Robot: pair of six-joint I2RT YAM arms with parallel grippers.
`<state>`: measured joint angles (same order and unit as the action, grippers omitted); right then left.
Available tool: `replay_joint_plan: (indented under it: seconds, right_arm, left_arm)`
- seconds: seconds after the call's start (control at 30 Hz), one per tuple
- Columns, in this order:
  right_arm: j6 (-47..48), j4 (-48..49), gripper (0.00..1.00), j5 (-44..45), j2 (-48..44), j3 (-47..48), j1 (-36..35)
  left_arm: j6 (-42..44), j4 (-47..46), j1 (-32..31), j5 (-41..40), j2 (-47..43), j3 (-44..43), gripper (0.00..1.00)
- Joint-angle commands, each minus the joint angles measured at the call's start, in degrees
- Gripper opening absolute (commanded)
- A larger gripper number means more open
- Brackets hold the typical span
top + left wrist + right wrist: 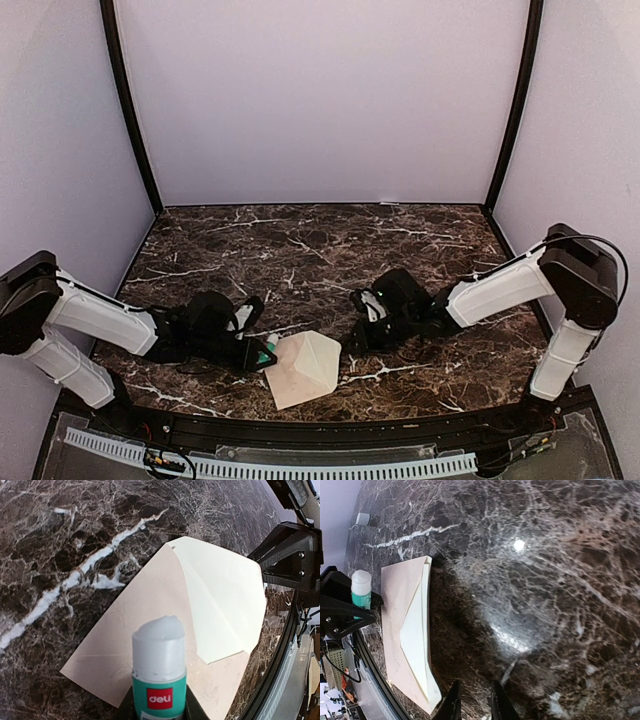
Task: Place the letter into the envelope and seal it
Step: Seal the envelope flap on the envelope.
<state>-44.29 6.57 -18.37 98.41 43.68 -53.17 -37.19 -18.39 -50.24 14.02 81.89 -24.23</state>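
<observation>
The cream envelope (300,370) lies on the marble near the front edge, with its pointed flap (225,600) folded partly over the body (125,625) and slightly raised. The letter is hidden; no separate sheet shows. My left gripper (255,352) is shut on a teal glue stick (159,665), whose white glue tip hovers just over the envelope's left part. My right gripper (475,702) sits low on the table beside the envelope's right edge (427,630). Its fingers stand a narrow gap apart, and only marble shows between them.
A black rail (320,425) runs along the table's front edge, close in front of the envelope. Pale walls close in the back and both sides. A small pale object (362,518) rests on the marble far to the left in the right wrist view.
</observation>
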Motion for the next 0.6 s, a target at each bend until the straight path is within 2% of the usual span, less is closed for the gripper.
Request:
replay_joint_plan:
  seconds: [0.0, 0.17, 0.57]
  right_arm:
    - [-0.49, 5.33, 0.18, -1.26, 2.52, 2.81, -1.27]
    - [-1.31, 11.56, 0.17, -5.02, 2.35, 3.54, -2.76]
    - [-2.4, 14.81, 0.15, -8.15, 9.7, 8.79, -7.22]
  left_arm:
    - [-0.59, -3.91, 0.23, 1.41, 2.02, 1.84, 0.0]
    - [-1.06, -4.77, 0.23, 1.45, 3.82, 2.96, 0.0]
    - [-1.52, -3.97, 0.18, 0.88, 3.23, 3.05, 0.0]
